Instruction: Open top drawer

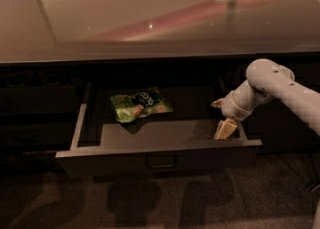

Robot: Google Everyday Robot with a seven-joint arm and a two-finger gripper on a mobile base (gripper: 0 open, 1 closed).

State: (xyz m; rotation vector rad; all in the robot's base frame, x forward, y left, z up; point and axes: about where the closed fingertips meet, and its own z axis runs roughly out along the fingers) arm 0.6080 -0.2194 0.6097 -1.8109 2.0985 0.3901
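Observation:
The top drawer (160, 154) stands pulled out from under the counter, its dark grey front facing me with a small loop handle (161, 161) at the centre. Its shallow tray holds a green snack bag (140, 105) at the back left. My gripper (225, 129) reaches down from the white arm (272, 85) on the right into the drawer's right front corner, just behind the front panel.
A glossy counter top (160, 13) overhangs the drawer. Dark cabinet fronts (35, 108) flank the drawer on the left and right. Carpeted floor (160, 198) lies in front, with shadows on it.

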